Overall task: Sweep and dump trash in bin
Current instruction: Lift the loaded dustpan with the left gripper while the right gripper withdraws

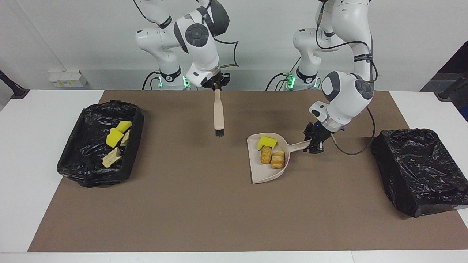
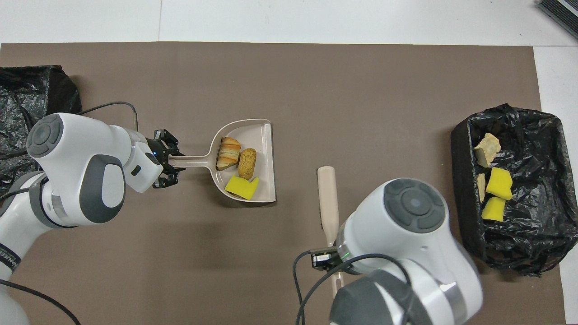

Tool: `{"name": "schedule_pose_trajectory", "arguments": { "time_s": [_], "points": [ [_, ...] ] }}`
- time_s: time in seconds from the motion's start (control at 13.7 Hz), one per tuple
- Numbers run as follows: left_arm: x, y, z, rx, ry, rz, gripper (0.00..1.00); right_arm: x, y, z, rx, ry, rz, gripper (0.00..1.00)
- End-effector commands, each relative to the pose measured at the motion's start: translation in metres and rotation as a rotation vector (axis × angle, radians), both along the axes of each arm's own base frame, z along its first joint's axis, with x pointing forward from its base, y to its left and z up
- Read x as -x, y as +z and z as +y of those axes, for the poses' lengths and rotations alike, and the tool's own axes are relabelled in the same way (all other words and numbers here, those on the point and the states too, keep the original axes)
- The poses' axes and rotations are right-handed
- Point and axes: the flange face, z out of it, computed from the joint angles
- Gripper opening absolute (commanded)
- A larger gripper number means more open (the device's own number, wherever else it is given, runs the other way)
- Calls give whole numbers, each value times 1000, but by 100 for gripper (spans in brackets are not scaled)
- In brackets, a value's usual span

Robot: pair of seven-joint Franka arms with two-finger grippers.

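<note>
The left claw (image 1: 315, 146) is gripping the dustpan (image 1: 268, 171) handle with three trash (image 1: 270, 153) bits loose inside, four already in the bin (image 1: 91, 160), the right claw (image 1: 217, 84) clamping the brush (image 1: 218, 113); a tilt risks spilling them onto the worktop (image 1: 204, 204)

— What kind of place is this?

— A robot lab. Two big white robot arms (image 1: 190, 40) stand by a plain white wall (image 1: 73, 36).

— How else can you tell?

— The white bench (image 1: 33, 120) has a flat brown mat (image 1: 204, 204) on it. Black cables (image 1: 356, 148) hang from the arms. Little green lights (image 1: 186, 80) glow at their bases. A socket box (image 1: 65, 78) sits by the wall.
</note>
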Motion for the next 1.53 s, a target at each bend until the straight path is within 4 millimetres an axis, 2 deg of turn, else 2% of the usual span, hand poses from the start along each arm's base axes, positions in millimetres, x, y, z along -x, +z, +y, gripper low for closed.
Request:
{"name": "schedule_pose_trajectory", "arguments": {
  "time_s": [0.0, 0.15, 0.36, 0.58, 0.8, 0.95, 1.09, 1.17, 1.24, 1.31, 1.39, 1.46],
  "points": [
    [1, -14, 12, -58, 22, -35, 0, 43, -23, 36, 16, -12, 29, 0],
    [0, -15, 7, -126, 7, -70, 35, 64, -46, 55, 0, -17, 11, 0],
    [1, -16, 6, -165, 86, -49, 41, 78, -82, 84, -6, -34, -7, 0],
    [2, -15, 4, -167, 85, -42, 47, 78, -113, 91, 31, -79, 28, 0],
    [6, -10, -4, -169, 91, -23, 53, 78, -114, 92, 27, -78, 24, 0],
    [9, -10, -18, -168, 91, -20, 59, 75, -123, 94, 19, -77, 19, 0],
    [9, -8, -19, -167, 96, -22, 60, 75, -124, 93, 12, -47, 20, 0],
    [9, -6, -18, -179, 86, -22, 59, 75, -124, 93, 3, -21, 19, 6],
    [9, -3, -19, -192, 85, -18, 46, 75, -124, 93, -4, -3, 17, 20],
    [11, -4, -19, -205, 90, -6, 2, 75, -124, 94, -1, -9, 19, 60],
    [11, -2, -18, -209, 88, -9, 0, 74, -122, 94, 3, -6, 16, 100],
    [11, -2, -17, -211, 87, -8, 0, 71, -119, 94, 0, -6, 9, 100]
  ]
}}
